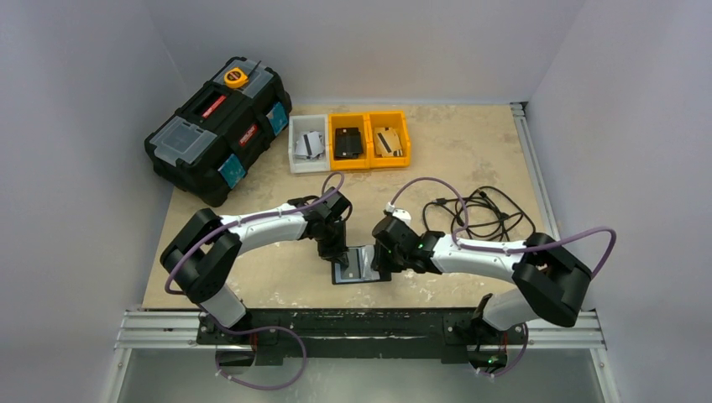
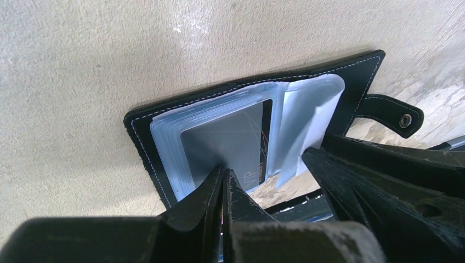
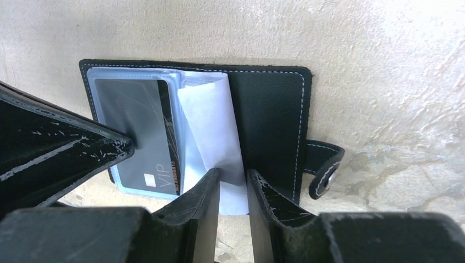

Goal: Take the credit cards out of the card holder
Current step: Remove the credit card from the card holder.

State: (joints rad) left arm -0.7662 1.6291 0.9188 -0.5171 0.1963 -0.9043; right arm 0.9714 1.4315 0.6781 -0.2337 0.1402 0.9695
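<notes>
The card holder lies open on the table between both arms, black leather with a stack of clear sleeves. A grey credit card marked VIP sits in the top sleeve. My left gripper is shut, its tips pressing down on that card with nothing between them. A pale white leaf rises from the fold; I cannot tell whether it is a card or a sleeve. My right gripper stands slightly open astride its near edge.
The holder's snap tab sticks out on its right side. At the back stand a large black toolbox, a white bin and two yellow bins. A loose black cable lies behind the right arm.
</notes>
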